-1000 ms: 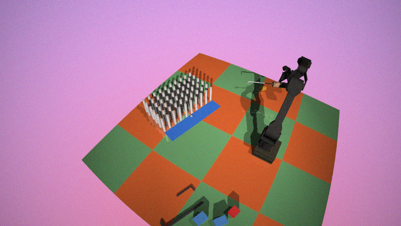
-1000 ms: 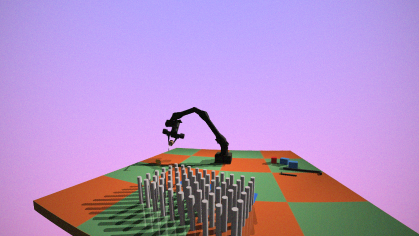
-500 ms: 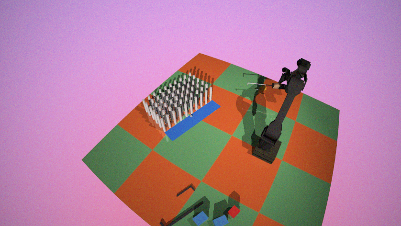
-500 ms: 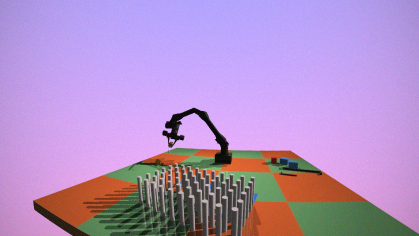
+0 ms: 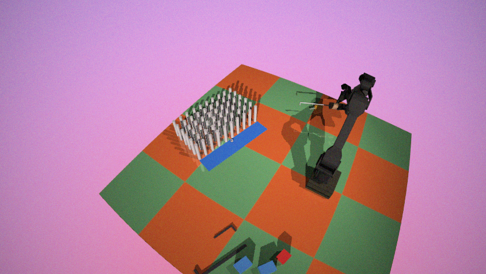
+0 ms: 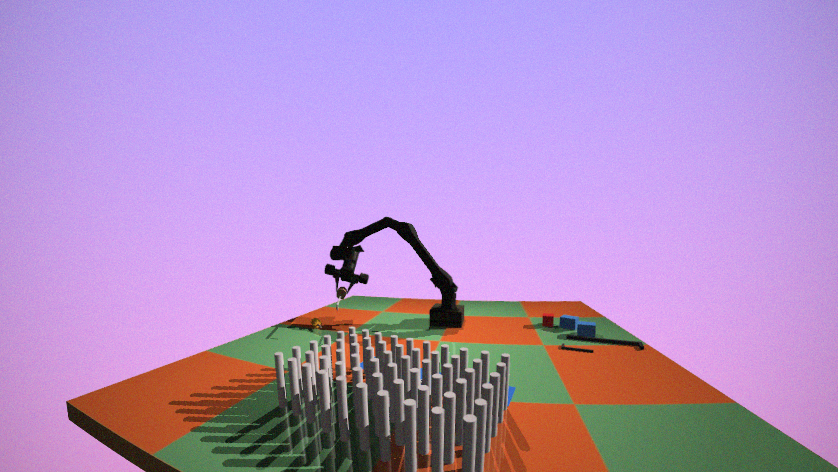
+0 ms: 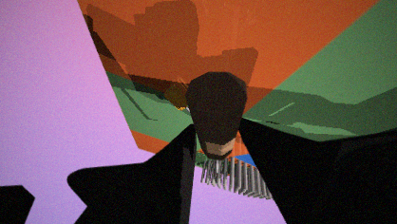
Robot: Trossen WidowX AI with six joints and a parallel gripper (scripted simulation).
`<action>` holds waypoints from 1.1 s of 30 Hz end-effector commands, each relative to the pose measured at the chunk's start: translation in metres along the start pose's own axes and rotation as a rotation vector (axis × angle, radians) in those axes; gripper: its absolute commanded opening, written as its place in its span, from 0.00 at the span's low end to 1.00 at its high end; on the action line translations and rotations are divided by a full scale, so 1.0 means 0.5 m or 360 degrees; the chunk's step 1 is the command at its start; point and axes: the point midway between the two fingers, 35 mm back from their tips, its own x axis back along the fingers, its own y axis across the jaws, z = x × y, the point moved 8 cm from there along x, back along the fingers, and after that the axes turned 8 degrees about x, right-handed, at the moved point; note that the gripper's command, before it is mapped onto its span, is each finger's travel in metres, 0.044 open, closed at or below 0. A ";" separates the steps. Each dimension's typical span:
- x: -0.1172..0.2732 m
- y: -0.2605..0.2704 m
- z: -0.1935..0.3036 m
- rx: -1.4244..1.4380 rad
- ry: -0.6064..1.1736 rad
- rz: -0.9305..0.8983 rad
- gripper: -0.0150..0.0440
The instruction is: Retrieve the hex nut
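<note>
The small hex nut [image 5: 231,140] lies on the blue taped strip [image 5: 246,137] [image 6: 511,395] [image 7: 245,158], close to its spacer-side edge. The metal spacers [image 5: 255,114] [image 6: 438,439] [image 7: 247,177] stand upright in rows behind the strip. My gripper [image 5: 336,105] [image 6: 341,291] [image 7: 216,125] is shut on the dark handle of a hook tool [image 5: 312,103] [image 6: 337,304] [image 7: 217,95]. The handle has a tan band, and the thin pale rod ends in a short hook. The tool is held above the table, well to the side of the spacer field. The nut is not visible in the wrist view.
A small yellow object [image 5: 315,107] [image 6: 316,323] [image 7: 180,108] lies below the held tool. Across the table are a short black angled tool [image 5: 224,230] [image 6: 577,350], a long black hooked bar [image 5: 223,260] [image 6: 604,340], a red block [image 5: 283,256] [image 6: 547,320] and two blue blocks [image 5: 242,265] [image 6: 586,329].
</note>
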 end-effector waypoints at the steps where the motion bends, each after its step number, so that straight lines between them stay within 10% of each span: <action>1: -0.008 -0.003 -0.003 -0.0007 0.0011 -0.0003 0.25; 33: -0.058 -0.024 -0.027 -0.0007 0.0011 -0.0003 0.25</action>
